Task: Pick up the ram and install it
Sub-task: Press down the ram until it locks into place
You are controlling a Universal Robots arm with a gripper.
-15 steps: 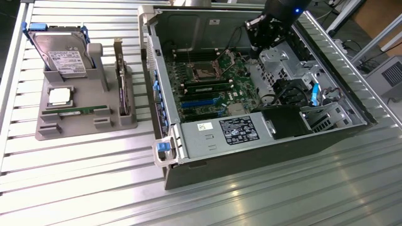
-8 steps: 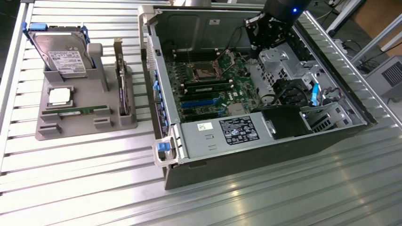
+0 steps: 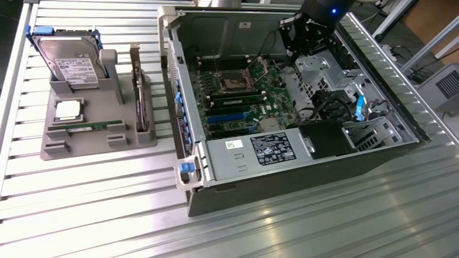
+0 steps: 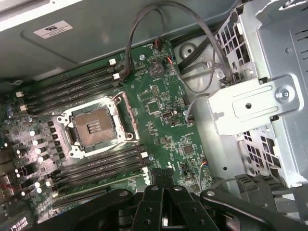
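The ram (image 3: 87,128) is a thin green stick standing on its long edge in the slot behind the empty front one of the grey holder (image 3: 57,149) at the exterior view's left. My gripper (image 3: 293,52) hangs inside the open computer case (image 3: 287,188), above the back of the motherboard (image 3: 244,99) and far from the ram. In the wrist view the black fingers (image 4: 162,179) are pressed together with nothing between them. They hover over the motherboard (image 4: 163,96), close to the dark memory slots (image 4: 101,163) beside the empty processor socket (image 4: 94,126).
The holder also carries a hard drive (image 3: 70,62), a square silver processor (image 3: 69,109) and an expansion card (image 3: 140,97) standing on edge. Inside the case are a power supply (image 3: 258,153), loose cables (image 4: 192,29) and a metal drive cage (image 4: 260,96).
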